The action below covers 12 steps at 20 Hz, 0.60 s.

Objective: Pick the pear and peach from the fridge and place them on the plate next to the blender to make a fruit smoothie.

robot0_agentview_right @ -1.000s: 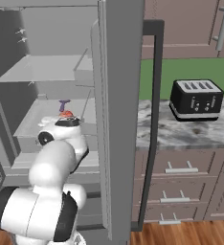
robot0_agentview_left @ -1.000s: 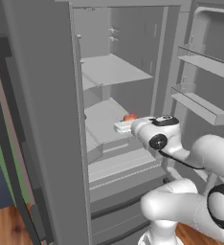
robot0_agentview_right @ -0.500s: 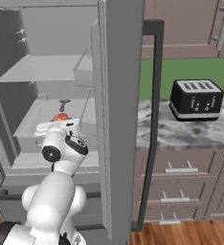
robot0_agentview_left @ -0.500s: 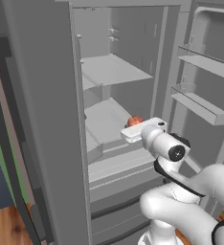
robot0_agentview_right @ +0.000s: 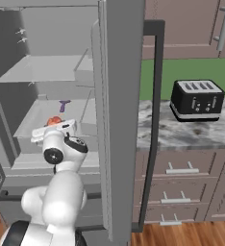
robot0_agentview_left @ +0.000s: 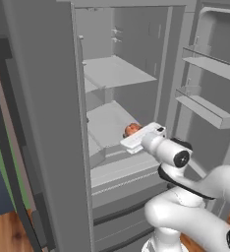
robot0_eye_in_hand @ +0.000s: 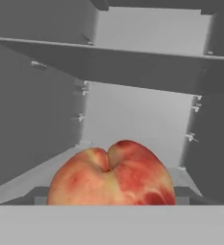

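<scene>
Left base view, centre: the tall grey double-door fridge (robot0_agentview_left: pixel 48 98) stands open, its pale shelves bare of much else, and the white arm reaches in level with the lower shelf so that its hand meets the fruit head-on. The small round red-orange peach (robot0_agentview_left: pixel 131 129) is over the front part of that shelf, held between the fingers of the gripper (robot0_agentview_left: pixel 136 139).

Right base view, left of frame: the same peach (robot0_agentview_right: pixel 54 120) sits just above the white hand, with a small purple T-shaped object (robot0_agentview_right: pixel 64 104) farther back on the shelf. At right of frame, a black toaster (robot0_agentview_right: pixel 197 99) stands on the marbled table (robot0_agentview_right: pixel 181 135), well apart from the fridge.

Hand view, lower centre: the peach (robot0_eye_in_hand: pixel 111 176) lies close before the camera, cleft upward, centred between the jaws. The jaws are clenched on the fruit.
</scene>
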Available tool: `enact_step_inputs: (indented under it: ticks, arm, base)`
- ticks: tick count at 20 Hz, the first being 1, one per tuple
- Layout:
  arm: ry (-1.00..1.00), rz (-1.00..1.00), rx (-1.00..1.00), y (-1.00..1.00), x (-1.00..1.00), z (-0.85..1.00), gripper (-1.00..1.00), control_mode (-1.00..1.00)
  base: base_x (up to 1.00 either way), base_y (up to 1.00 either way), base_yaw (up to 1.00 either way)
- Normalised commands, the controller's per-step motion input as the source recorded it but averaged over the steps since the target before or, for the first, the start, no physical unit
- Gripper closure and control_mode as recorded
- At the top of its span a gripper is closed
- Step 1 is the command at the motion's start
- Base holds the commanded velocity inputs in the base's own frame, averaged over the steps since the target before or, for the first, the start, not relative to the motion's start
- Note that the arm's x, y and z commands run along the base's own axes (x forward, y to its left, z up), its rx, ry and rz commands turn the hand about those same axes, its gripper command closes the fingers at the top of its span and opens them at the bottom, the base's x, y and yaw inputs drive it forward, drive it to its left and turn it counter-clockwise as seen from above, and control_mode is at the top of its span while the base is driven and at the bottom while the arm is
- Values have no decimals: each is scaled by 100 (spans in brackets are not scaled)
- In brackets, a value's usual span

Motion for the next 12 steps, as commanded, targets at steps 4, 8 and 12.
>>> enact_step_inputs:
  ticks: [4,8,12]
  arm:
    - [11,0,-7,7,-17,30,100,-100]
    - [13,-20,-7,91,4,70,100,-100]
    - [39,-18,-19,91,-1,100,100,-100]
  base:
    - [0,0,0]
    - [0,0,0]
    - [0,0,0]
